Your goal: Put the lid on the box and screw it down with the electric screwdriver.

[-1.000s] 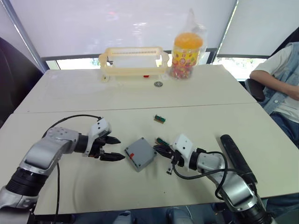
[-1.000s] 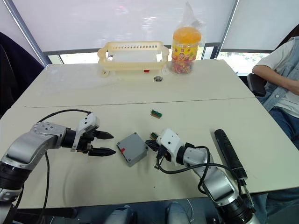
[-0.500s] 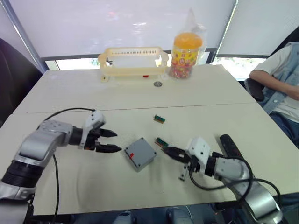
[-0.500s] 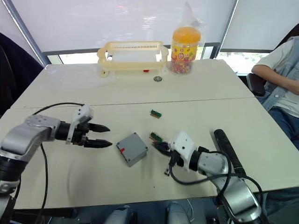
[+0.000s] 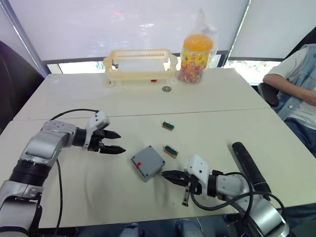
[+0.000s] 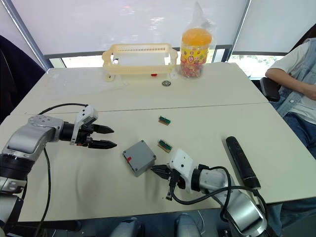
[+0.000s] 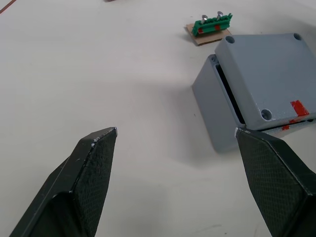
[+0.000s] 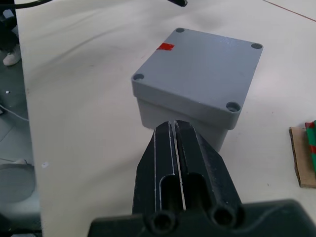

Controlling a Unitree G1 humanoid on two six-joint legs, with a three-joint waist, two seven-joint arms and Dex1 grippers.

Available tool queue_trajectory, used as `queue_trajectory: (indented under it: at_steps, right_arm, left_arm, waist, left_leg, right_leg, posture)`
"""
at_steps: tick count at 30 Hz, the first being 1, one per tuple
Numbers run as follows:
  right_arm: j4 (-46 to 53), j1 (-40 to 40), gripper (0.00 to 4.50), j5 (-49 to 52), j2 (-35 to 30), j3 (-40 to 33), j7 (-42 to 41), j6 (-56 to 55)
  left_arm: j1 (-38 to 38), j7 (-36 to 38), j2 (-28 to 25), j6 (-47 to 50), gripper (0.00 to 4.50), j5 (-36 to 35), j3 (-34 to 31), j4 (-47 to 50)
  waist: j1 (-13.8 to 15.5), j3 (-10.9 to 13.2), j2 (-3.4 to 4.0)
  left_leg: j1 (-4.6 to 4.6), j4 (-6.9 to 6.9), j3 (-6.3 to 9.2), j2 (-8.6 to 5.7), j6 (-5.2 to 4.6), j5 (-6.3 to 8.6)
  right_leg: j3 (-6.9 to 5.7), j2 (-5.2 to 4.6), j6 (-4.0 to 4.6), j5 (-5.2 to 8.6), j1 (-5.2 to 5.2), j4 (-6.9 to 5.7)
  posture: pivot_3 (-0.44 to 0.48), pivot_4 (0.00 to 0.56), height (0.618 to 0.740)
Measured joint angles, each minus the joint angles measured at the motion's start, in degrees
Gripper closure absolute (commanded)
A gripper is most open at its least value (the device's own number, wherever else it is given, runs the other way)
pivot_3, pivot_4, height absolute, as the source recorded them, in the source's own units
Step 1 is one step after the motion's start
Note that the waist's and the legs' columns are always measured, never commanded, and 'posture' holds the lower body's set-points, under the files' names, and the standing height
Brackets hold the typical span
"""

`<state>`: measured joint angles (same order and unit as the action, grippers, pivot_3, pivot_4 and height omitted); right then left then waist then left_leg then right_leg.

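Lower centre of the head view, the right gripper (image 5: 167,174) is clenched empty, its tips just short of the box (image 5: 147,162), lid (image 8: 197,70) on top. The left gripper (image 5: 116,142), released, hovers mid-left; the screwdriver (image 5: 250,166) lies right.

Pale yellow slotted basket (image 5: 139,64) beside orange-lidded candy jar (image 5: 198,55) (bagged), coin-like disc (image 5: 167,89), two green blocks (image 5: 168,125).

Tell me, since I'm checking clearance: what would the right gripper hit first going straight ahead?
Most likely the box: the right gripper, jaws shut, points at its near side wall.
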<state>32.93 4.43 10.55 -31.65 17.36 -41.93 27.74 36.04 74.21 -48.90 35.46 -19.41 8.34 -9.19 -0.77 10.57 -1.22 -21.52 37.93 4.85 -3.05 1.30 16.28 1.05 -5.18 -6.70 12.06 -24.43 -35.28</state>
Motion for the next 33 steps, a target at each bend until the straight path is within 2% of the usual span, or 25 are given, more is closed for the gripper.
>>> queue_trajectory:
  at_steps: [22,27,33]
  right_arm:
    - [-3.1,2.9,4.46,-2.2,2.0,2.1,1.1,-1.5]
    - [-3.1,2.9,4.46,-2.4,2.1,2.2,1.1,-1.5]
    - [-3.0,3.0,4.46,-2.4,2.5,2.5,1.0,-1.1]
  left_arm:
    - [-0.3,-0.7,2.2,0.0,0.55,1.0,0.0,0.3]
    - [1.1,-1.8,5.1,-1.8,0.55,2.7,0.9,-2.3]
    - [5.7,-2.1,9.8,-7.7,0.55,6.4,3.3,-10.0]
  waist:
    - [0.0,0.0,0.0]
    - [0.1,0.0,0.0]
    - [0.0,0.0,-0.01]
  left_leg:
    - [0.01,0.0,0.0,-0.01,0.0,0.0]
    - [0.0,0.01,0.0,-0.04,0.0,0.0]
    - [0.01,0.02,-0.01,-0.06,0.0,0.0]
  right_leg:
    - [0.0,0.0,-0.01,-0.01,0.0,-0.01]
    - [0.0,0.0,-0.02,-0.01,0.01,-0.01]
    - [0.01,0.0,-0.02,-0.02,0.0,-0.03]
  posture:
    - [0.0,0.15,0.74]
    - [0.0,0.15,0.74]
    - [0.0,0.15,0.74]
